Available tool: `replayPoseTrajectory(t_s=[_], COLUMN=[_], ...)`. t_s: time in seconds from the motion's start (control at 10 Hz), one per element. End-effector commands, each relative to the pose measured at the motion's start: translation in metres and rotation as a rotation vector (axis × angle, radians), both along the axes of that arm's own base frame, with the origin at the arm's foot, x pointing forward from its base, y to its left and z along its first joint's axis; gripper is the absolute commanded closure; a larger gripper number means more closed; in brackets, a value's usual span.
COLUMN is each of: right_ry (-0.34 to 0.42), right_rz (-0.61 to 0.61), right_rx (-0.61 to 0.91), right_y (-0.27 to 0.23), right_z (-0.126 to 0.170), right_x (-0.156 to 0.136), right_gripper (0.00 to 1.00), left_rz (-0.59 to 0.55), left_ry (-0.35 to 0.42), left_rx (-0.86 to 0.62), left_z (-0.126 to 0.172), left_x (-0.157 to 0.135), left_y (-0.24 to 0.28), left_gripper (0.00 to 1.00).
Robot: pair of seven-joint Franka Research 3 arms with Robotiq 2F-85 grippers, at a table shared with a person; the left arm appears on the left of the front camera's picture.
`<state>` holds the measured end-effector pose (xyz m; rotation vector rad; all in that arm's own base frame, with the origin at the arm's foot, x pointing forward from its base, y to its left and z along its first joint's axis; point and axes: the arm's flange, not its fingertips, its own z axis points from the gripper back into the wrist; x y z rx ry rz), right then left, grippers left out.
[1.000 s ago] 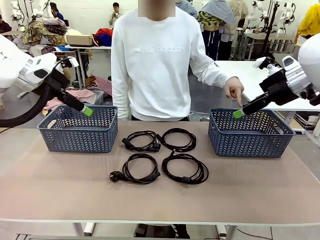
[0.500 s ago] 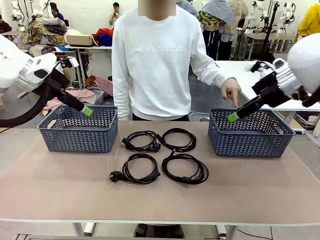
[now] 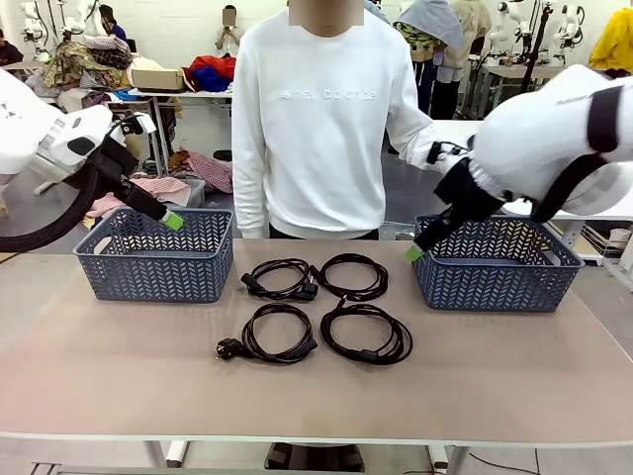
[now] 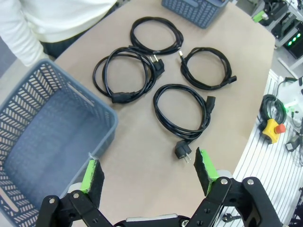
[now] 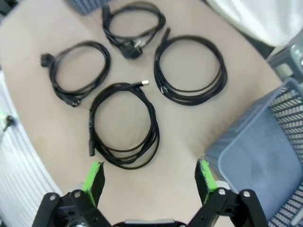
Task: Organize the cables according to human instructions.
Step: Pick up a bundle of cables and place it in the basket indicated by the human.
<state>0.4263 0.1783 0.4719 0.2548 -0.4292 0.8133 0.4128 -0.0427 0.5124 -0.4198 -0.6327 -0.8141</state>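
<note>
Four coiled black cables lie in a two-by-two group mid-table: back left (image 3: 309, 290), back right (image 3: 351, 296), front left (image 3: 228, 347), front right (image 3: 381, 356). My left gripper (image 3: 174, 220) hangs open over the near rim of the left blue basket (image 3: 148, 272). Its wrist view shows the gripper (image 4: 149, 170) with jaws wide above the table, a round-plug cable (image 4: 181, 150) just ahead. My right gripper (image 3: 415, 252) is open beside the front left corner of the right blue basket (image 3: 495, 282). From its wrist, the gripper (image 5: 149, 176) hovers just short of the nearest cable loop (image 5: 124, 161), holding nothing.
A person in a white sweater (image 3: 316, 129) stands at the far side of the table, between the baskets. Both baskets look empty: the left basket (image 4: 80, 92) and the right basket (image 5: 265, 156). The table's near half is bare brown surface.
My right arm has swung left and down, from above the right basket to its front left corner. The person's hand that pointed at that basket is now hidden behind the arm. The left arm is still.
</note>
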Motion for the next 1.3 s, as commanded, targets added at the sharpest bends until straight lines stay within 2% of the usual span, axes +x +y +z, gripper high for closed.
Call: replayPoseTrajectory(t_s=[0.0, 0.5, 1.2], right_ry=[0.016, 0.077, 0.075], right_rz=[-0.035, -0.012, 0.016], right_rx=[-0.11, -0.167, -0.139], right_y=[0.027, 0.065, 0.061], right_z=[-0.005, -0.043, -0.046], right_x=[0.012, 0.016, 0.01], right_gripper=[0.0, 0.0, 0.0], left_rz=[-0.022, -0.022, -0.022], left_ry=[-0.01, -0.01, -0.01], left_rx=[-0.024, -0.024, -0.024], left_z=[-0.003, -0.003, -0.003], left_x=[0.001, 0.001, 0.001], left_y=[0.002, 0.002, 0.002], left_gripper=[0.0, 0.0, 0.0])
